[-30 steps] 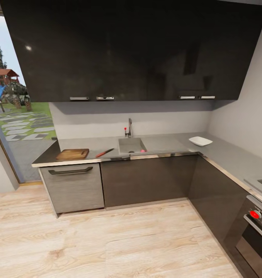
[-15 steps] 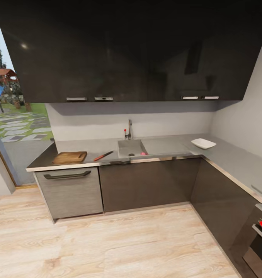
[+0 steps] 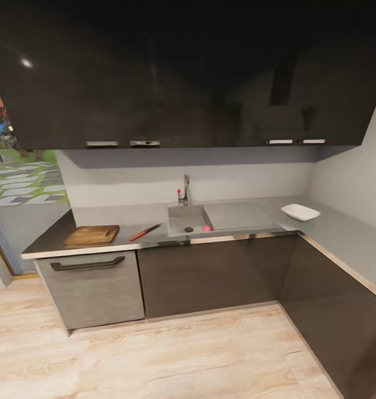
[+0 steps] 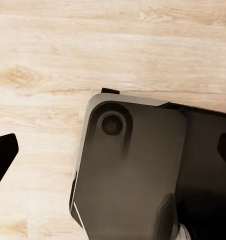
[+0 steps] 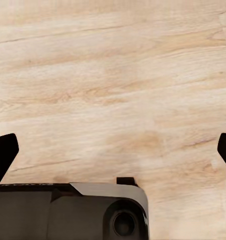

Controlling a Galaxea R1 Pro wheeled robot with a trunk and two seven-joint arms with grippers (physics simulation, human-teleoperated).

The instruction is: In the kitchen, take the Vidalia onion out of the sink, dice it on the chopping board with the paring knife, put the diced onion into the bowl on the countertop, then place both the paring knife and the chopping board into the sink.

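A grey L-shaped table runs along the back wall and turns down the right side, above dark lower cabinets. The sink sits near the middle of it, with a chrome tap behind the basin and a flat drainboard to its right. The small pinkish Vidalia onion lies in the basin, just beside the round drain. Left of the sink, the paring knife rests on the table, and the chopping board lies farther left. The white bowl stands near the corner. Dark upper cabinets hang above, over a pale wooden floor.
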